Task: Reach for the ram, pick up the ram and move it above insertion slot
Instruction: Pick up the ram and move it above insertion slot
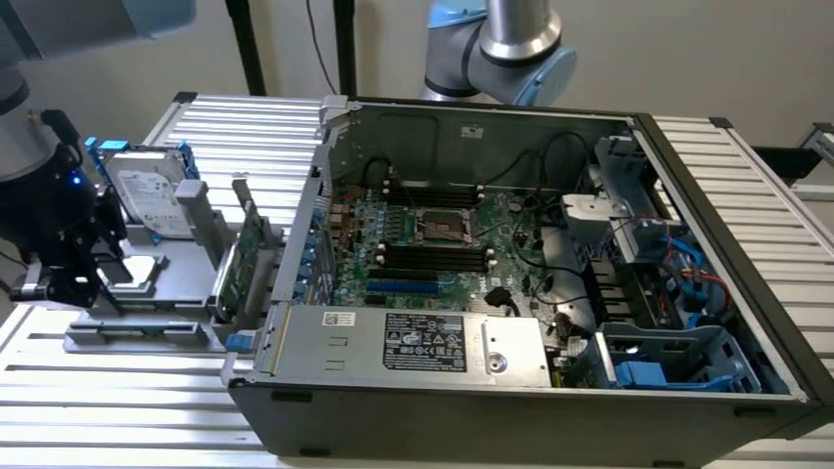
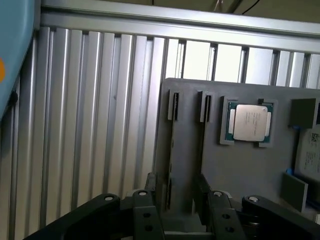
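Ram (image 2: 170, 150) stood edge-on in a slot of the gray fixture (image 2: 187, 125); the gripper (image 2: 178, 186) pointed down over it, its 2 fingers (image 2: 154, 184) spread apart, grasping nothing.

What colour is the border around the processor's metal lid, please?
Green; the processor shows best in the wrist view.

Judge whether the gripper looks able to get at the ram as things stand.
Probably yes. The open gripper hangs just above the ram, which stands on edge in the gray fixture; nothing lies between them, and the CPU sits off to one side.
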You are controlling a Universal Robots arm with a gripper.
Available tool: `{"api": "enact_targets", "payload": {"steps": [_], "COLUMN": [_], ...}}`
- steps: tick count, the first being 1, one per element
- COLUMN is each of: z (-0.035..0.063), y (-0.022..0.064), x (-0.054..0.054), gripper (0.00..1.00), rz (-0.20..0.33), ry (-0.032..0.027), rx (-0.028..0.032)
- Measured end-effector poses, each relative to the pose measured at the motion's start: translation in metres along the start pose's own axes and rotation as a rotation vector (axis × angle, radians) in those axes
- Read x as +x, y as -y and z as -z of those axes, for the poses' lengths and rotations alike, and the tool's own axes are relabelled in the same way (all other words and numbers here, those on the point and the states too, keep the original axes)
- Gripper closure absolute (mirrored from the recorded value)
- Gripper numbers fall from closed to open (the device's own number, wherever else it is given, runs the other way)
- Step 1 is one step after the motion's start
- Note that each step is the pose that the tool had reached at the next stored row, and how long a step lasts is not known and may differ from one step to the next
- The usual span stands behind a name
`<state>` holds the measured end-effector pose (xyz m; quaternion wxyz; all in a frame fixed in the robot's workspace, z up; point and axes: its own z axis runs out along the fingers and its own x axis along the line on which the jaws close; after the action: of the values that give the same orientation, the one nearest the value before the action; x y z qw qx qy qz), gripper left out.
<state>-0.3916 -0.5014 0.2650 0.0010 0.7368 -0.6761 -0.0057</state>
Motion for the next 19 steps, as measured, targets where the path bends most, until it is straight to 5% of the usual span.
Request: {"api": "enact_targets", "payload": {"steps": [19], "z": [-0.0346], "y": [0.0009], "x": [0.002], "gripper": [0.58], "rz": [-0.01], "ry": [0.0024], "rx": [0.0002]}}
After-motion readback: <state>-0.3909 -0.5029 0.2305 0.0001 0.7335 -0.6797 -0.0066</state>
